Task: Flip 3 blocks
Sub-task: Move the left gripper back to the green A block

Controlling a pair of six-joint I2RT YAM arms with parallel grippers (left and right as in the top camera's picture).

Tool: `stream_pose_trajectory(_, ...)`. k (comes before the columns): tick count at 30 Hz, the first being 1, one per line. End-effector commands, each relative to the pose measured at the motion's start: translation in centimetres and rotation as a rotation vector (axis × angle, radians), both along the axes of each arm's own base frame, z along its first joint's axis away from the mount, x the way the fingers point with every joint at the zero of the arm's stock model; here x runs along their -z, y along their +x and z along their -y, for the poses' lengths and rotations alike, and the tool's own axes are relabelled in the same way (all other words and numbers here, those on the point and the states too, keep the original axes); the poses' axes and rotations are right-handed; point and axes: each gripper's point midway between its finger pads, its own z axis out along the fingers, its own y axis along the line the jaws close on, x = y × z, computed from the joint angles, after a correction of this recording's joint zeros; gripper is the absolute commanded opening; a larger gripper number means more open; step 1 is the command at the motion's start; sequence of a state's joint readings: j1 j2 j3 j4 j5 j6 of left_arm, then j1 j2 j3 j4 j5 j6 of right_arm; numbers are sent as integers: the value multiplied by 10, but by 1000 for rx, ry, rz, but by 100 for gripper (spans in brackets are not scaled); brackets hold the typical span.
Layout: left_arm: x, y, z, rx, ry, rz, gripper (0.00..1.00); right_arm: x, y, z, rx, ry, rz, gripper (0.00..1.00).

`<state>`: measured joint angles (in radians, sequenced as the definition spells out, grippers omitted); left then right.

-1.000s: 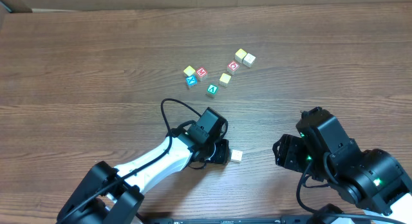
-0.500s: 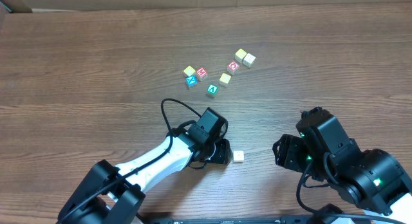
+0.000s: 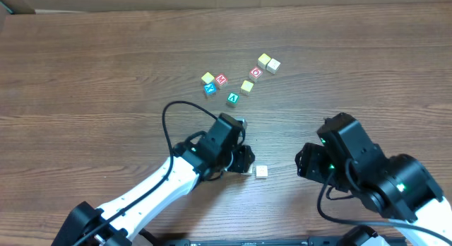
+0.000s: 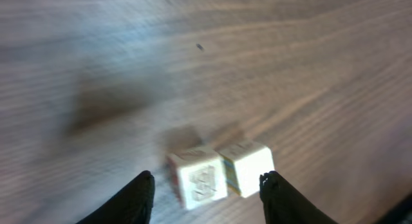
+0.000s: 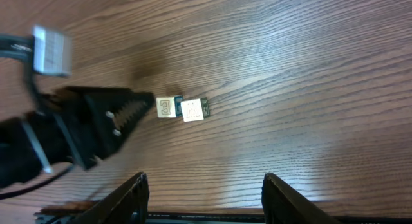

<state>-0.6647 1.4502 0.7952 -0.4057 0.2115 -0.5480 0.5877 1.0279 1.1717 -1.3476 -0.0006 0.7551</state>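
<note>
Where blocks (image 4: pixel 199 180) touch, some coloured cubes (image 3: pixel 222 80) close together.

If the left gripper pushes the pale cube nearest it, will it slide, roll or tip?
The pale cube would probably slide or tip, not roll: its faces are flat. It looks wooden, so likely stiff and light. The neighbour cube likely gets shoved too.
</note>
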Motion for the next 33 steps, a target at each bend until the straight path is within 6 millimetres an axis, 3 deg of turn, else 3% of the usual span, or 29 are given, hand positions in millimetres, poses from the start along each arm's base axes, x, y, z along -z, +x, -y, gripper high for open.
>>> stream_pose_trajectory(1, -27, 41, -13, 15, 44, 131, 49, -3, 7, -4, 0, 2, 4, 57)
stream_pose_trajectory(7, -60, 99, -30, -29, 119, 156, 53, -1, 11, -6, 1, 1, 3, 57)
stream_pose_trajectory(12, -62, 138, -30, -66, 146, 109, 59, 0, 10, -6, 1, 0, 0, 57)
stream_pose_trajectory(17, -45, 164, -19, 47, 213, 96, 61, 1, 7, -4, 1, -9, -12, 57)
stream_pose_trajectory(22, -15, 179, -13, 113, 265, 37, 61, 2, 5, -2, 0, -15, -21, 57)
stream_pose_trajectory(27, 15, 182, -16, 149, 303, -19, 56, 2, 5, -2, -17, -22, -20, 57)
stream_pose_trajectory(33, 30, 183, -22, 167, 338, -33, 57, 3, 3, -1, -17, -27, -27, 57)
